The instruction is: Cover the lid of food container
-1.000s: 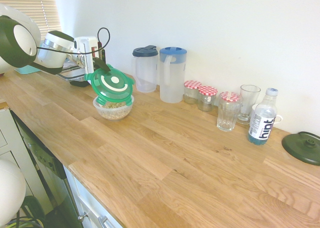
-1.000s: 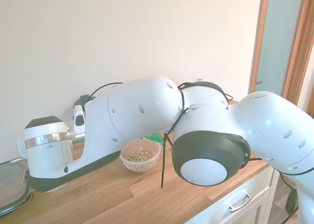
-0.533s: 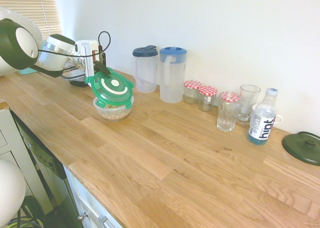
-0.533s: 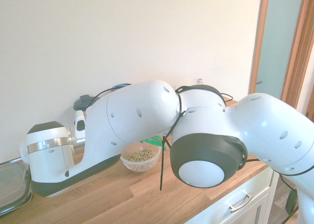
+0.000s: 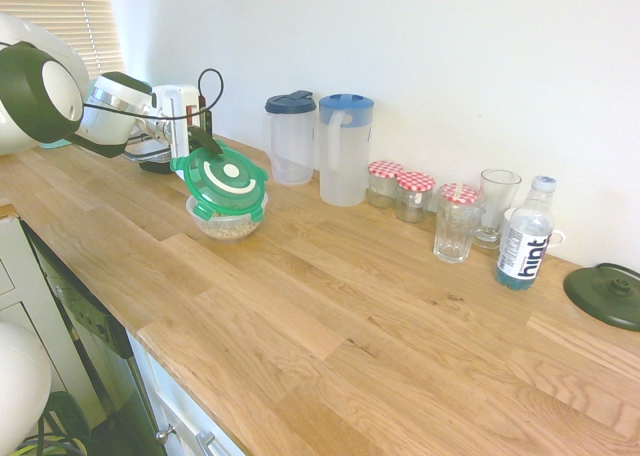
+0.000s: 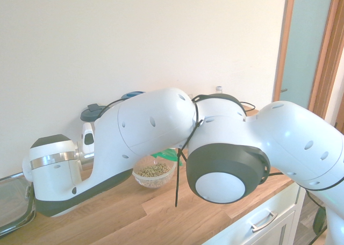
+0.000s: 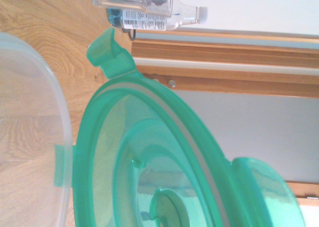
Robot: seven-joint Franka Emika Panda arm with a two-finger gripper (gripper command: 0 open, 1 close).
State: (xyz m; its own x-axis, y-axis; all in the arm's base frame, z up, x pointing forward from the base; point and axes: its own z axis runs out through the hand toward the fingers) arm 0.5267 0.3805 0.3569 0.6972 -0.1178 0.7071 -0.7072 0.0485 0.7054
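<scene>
The gripper [image 5: 196, 133] was clamped tight on the rim of the round translucent green plastic lid [image 5: 222, 178], taking it at the edge nearest the arm, beside one of the snap tabs. The lid hung tilted, its white-ringed top turned toward the first exterior camera, its lower edge close over the small round clear plastic food container [image 5: 228, 219] of pale brown cereal-like bits. From the first exterior view I could not tell whether that lower edge touched the bowl's rim or hung just above it. In the wrist view the lid's underside [image 7: 149, 167] filled most of the picture, with the bowl's clear rim [image 7: 50, 137] just beside it. The second exterior view showed the bowl [image 6: 154, 171] on the wooden counter [image 5: 380, 306], only partly behind the arm.

The lid looked light and somewhat flexible, smooth enough to slip in a pinch; a hold on the stiff rim, next to a tab, seemed the surest. The bowl looked light too and could slide if pushed sideways. Two lidded clear plastic jugs [image 5: 320, 146] stood just behind, near the wall.
</scene>
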